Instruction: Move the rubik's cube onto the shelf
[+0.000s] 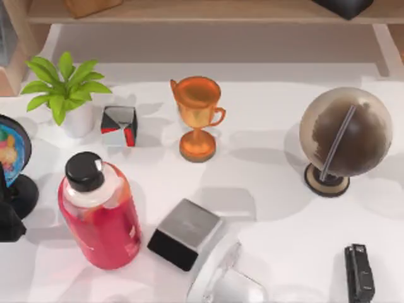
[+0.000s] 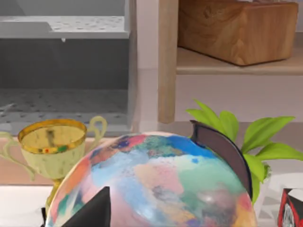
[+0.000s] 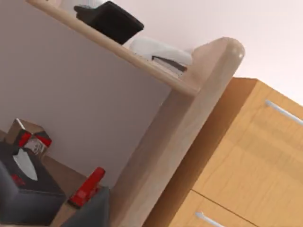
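The rubik's cube is on the table behind the red bottle. The shelf (image 1: 189, 14) is a light tan board along the back of the top view, above the white table. Its board (image 2: 236, 67) carries a loaf in the left wrist view, and its board (image 3: 118, 49) carries a black object in the right wrist view. A dark tip of my left gripper (image 2: 92, 213) shows against the colourful globe (image 2: 156, 184) at the table's left edge. A grey tip of my right gripper (image 3: 90, 210) shows beside the shelf's side post (image 3: 180, 127).
On the table stand a plant (image 1: 63, 88), a red-white-black cube (image 1: 118, 125), an orange trophy (image 1: 197, 117), a brown globe (image 1: 344, 139), a red bottle (image 1: 101, 211), a silver-topped black block (image 1: 184, 232) and a black stapler (image 1: 358, 273). A pale glassy shape (image 1: 221, 281) sits at the front.
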Controlling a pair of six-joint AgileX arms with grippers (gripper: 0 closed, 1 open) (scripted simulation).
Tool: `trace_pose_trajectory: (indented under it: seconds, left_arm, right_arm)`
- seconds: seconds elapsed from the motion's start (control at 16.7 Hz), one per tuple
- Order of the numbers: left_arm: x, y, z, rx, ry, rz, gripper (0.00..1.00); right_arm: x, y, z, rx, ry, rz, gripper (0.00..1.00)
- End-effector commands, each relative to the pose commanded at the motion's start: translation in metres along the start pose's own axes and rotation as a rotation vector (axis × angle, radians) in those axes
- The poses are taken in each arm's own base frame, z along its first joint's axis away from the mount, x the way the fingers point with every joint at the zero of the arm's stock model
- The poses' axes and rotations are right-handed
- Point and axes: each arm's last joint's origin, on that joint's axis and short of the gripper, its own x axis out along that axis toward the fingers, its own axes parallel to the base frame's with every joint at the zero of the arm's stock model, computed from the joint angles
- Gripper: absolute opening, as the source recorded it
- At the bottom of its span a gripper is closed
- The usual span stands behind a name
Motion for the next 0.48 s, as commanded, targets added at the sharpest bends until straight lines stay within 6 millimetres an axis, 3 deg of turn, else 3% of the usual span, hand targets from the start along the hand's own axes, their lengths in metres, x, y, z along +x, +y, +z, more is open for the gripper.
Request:
trace_pose_trajectory:
  seconds: [0.18, 0.3, 0.48]
  left_arm:
    - [0.0, 0.0, 0.0, 0.0, 0.0, 0.0, 1.0]
    - [0.0, 0.0, 0.0, 0.0, 0.0, 0.0, 1.0]
    - [0.0, 0.0, 0.0, 0.0, 0.0, 0.0, 1.0]
  right_arm:
    - [0.066, -0.016, -0.022, -0.223, 0.02, 0.034, 1.0]
    - [0.108, -0.021, -0.06, -0.359, 0.057, 0.071, 1.0]
    - [0.149, -0.027, -0.123, -0.548, 0.092, 0.103, 1.0]
